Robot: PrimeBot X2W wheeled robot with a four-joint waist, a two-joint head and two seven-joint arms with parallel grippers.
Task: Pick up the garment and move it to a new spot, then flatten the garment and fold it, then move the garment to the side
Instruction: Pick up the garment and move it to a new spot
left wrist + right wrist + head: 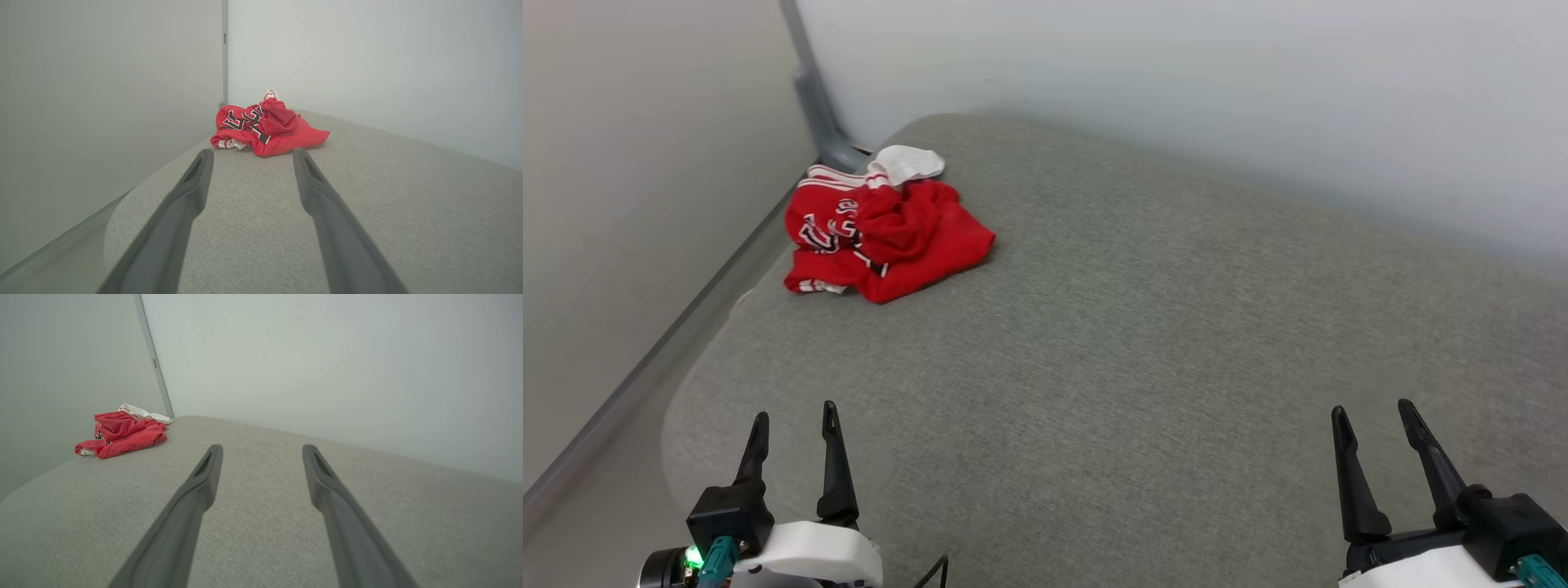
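Well ahead of my left claw [795, 412], the crumpled red jersey with white trim [890, 237] lies on the grey fabric cushion [1135, 327]. That claw and my right claw [1372, 407] stand spread, empty. Pickup is not yet begun; next, I judge, I reach forward and pinch.

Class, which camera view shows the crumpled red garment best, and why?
The head view: from above, the garment shows its whole outline, white patch, striped trim and lettering. The left wrist view sees it low and side-on, white patch mostly hidden. The right wrist view shows it small, far left, lettering barely visible.
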